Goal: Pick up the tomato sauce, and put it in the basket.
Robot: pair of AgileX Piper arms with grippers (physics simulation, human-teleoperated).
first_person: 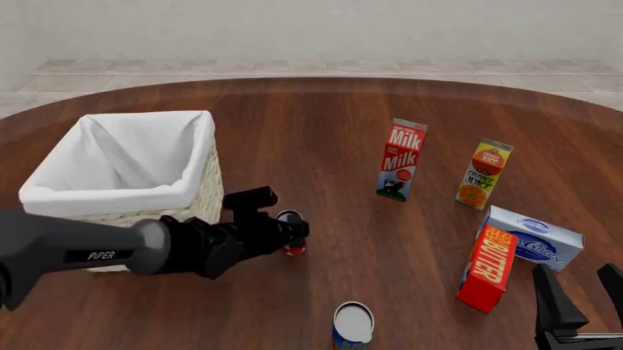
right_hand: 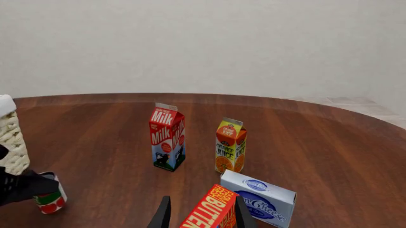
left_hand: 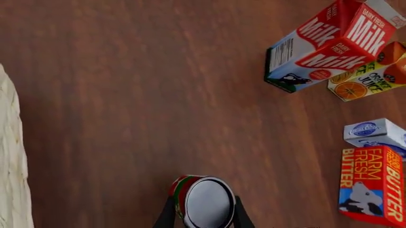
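The tomato sauce (left_hand: 206, 202) is a small can with a red and green label and a silver top. It stands on the wooden table just right of the basket (first_person: 58, 195), a pale wicker one with a white liner. My left gripper (left_hand: 206, 214) is shut on the can, one dark finger pressed to each side. In the front view the same left gripper (first_person: 292, 232) sits low over the tomato sauce (first_person: 292, 250). From the right wrist, the tomato sauce (right_hand: 52, 200) looks to be resting on the table. My right gripper (first_person: 581, 292) is open at the near right edge, holding nothing.
A milk carton (first_person: 401, 160) and an orange juice carton (first_person: 482, 175) stand at the right rear. A red butter box (first_person: 486, 268) and a white cream cheese box (first_person: 533, 237) lie just ahead of the right gripper. A blue-labelled can (first_person: 352, 324) stands near the front edge.
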